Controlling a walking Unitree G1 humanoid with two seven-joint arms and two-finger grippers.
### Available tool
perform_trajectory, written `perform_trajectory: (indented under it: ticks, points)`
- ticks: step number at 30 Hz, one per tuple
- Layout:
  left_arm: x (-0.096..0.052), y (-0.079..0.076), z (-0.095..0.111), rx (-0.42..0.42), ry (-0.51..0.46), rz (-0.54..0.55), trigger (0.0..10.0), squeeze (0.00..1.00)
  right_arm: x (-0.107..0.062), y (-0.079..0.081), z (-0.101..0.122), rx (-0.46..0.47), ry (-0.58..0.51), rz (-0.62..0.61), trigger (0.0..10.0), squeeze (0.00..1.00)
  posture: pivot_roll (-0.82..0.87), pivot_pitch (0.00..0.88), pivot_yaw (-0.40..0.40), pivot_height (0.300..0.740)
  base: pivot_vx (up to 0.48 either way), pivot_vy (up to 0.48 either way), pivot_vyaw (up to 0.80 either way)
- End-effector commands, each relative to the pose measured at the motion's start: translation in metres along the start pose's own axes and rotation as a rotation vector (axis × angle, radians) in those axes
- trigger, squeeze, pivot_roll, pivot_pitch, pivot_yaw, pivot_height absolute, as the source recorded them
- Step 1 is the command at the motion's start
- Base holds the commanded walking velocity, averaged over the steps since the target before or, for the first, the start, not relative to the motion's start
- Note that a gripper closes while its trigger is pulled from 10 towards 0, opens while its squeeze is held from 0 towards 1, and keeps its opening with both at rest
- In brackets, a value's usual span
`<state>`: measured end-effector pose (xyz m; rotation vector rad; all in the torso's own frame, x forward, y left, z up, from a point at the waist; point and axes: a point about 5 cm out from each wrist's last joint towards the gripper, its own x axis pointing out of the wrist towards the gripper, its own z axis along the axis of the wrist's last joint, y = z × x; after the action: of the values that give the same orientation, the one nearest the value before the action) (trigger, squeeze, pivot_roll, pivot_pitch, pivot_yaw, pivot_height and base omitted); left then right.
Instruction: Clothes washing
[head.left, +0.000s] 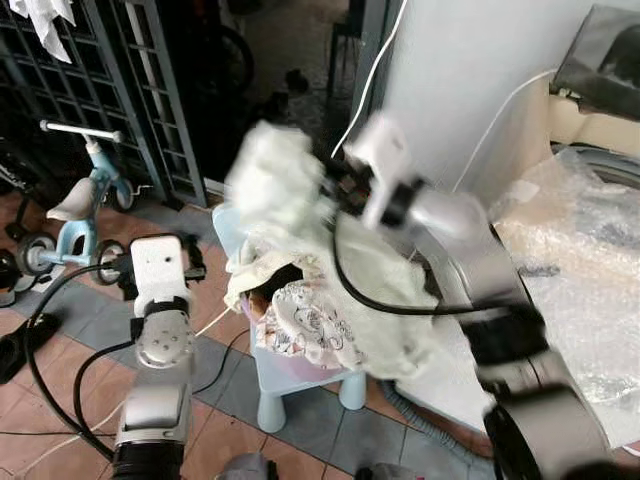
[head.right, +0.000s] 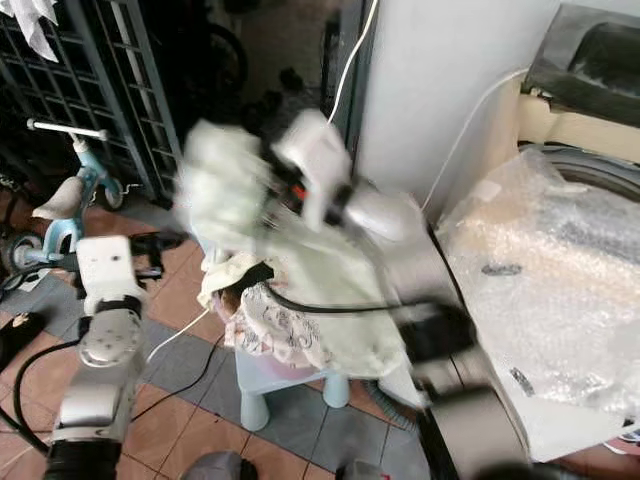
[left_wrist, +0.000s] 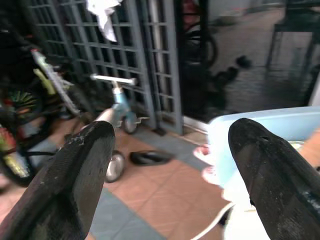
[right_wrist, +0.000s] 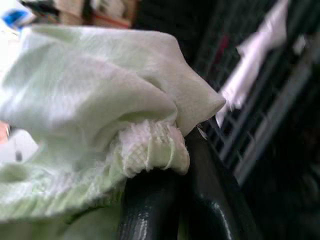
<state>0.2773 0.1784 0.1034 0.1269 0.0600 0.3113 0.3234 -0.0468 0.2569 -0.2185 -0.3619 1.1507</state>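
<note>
My right gripper (head.left: 325, 190) is shut on a pale green cloth (head.left: 280, 180) and holds it up above a heap of clothes (head.left: 320, 320) in a pink basin on a light blue stool (head.left: 300, 390). In the right wrist view the cloth (right_wrist: 90, 100) is bunched between the black fingers (right_wrist: 150, 210). The cloth hangs down over the heap. My left gripper (left_wrist: 170, 170) stands open and holds nothing, left of the stool, at about its height. The right arm is blurred.
A washing machine (head.right: 560, 300) covered in bubble wrap stands at the right, against a white wall. A child's balance bike (head.left: 75, 215) and a dark metal gate (head.left: 130, 90) are at the left. Cables (head.left: 50, 330) lie on the tiled floor.
</note>
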Motion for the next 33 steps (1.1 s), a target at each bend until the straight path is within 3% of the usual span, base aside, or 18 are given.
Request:
perform_trajectory:
  ticks: [1,2,3,4,5,7,9,11,14,15,16,19,25,29,33]
  points:
    - [0.0,-0.006,0.002,0.008,-0.007,-0.009,10.0,0.0,0.006,-0.011,0.017,-0.01,-0.054,0.008,10.0,0.0,0.0,0.0,-0.009,0.74,0.0,0.0,0.0]
    - [0.0,-0.008,0.002,0.007,-0.008,-0.007,10.0,0.0,0.012,-0.021,0.035,-0.025,-0.13,-0.035,10.0,0.0,0.0,0.0,-0.014,0.74,0.0,0.0,0.0]
    - [0.0,-0.009,0.003,0.004,-0.014,0.002,10.0,0.0,0.018,-0.058,0.082,-0.004,-0.33,-0.283,10.0,0.0,0.01,0.0,-0.021,0.74,0.0,0.0,0.0]
    - [0.0,-0.007,0.004,0.009,-0.017,0.016,10.0,0.0,0.008,-0.087,0.105,0.041,-0.423,-0.491,10.0,0.0,0.01,0.0,-0.027,0.74,0.0,0.0,0.0]
    - [0.0,-0.006,0.004,0.011,-0.018,0.022,10.0,0.0,0.003,-0.096,0.112,0.063,-0.45,-0.549,10.0,0.0,0.01,0.0,-0.027,0.74,0.0,0.0,0.0]
    - [-0.001,-0.004,0.003,0.013,-0.015,0.032,10.0,0.0,-0.008,-0.108,0.116,0.055,-0.464,-0.649,10.0,0.0,0.01,0.0,-0.031,0.74,0.0,0.0,0.0]
    - [-0.002,-0.001,0.001,0.017,-0.011,0.045,10.0,0.0,-0.024,-0.118,0.11,-0.106,-0.379,-0.757,10.0,0.0,0.01,0.0,-0.032,0.74,0.0,0.0,0.0]
    - [-0.002,-0.001,-0.001,0.02,-0.007,0.049,10.0,0.0,-0.045,-0.13,0.072,-0.09,-0.201,-0.909,10.0,0.0,0.01,0.0,-0.03,0.74,0.0,0.0,0.0]
    - [-0.002,-0.004,-0.001,0.021,-0.007,0.046,10.0,0.0,-0.056,-0.124,0.027,-0.087,-0.011,-0.959,10.0,0.0,0.0,0.0,-0.024,0.74,0.0,0.0,0.0]
    - [-0.002,-0.005,0.0,0.021,-0.007,0.044,10.0,0.0,-0.056,-0.117,0.011,-0.073,0.046,-0.932,10.0,0.0,0.0,0.0,-0.023,0.74,0.0,0.0,0.0]
    - [-0.002,-0.006,0.0,0.022,-0.008,0.039,10.0,0.0,-0.057,-0.101,-0.02,-0.044,0.168,-0.873,10.0,0.0,0.0,0.0,-0.023,0.74,0.0,0.0,0.0]
    - [-0.001,-0.006,0.0,0.026,-0.009,0.031,10.0,0.0,-0.063,-0.082,-0.047,0.002,0.231,-0.854,10.0,0.0,0.0,0.0,-0.016,0.74,0.0,0.0,0.0]
    - [-0.002,-0.008,0.002,0.03,-0.018,0.019,10.0,0.0,-0.067,-0.067,-0.055,0.015,0.224,-0.822,10.0,0.0,0.0,0.0,-0.007,0.74,0.0,0.0,0.0]
    - [-0.003,-0.014,0.006,0.048,-0.041,-0.005,10.0,0.0,-0.065,-0.046,-0.045,-0.103,0.162,-0.716,10.0,0.0,0.0,0.0,-0.01,0.74,0.0,0.0,0.0]
    - [-0.004,-0.013,0.004,0.048,-0.041,-0.019,10.0,0.0,-0.082,-0.039,-0.043,-0.123,0.128,-0.838,10.0,0.0,0.0,0.0,-0.011,0.74,0.0,0.0,0.0]
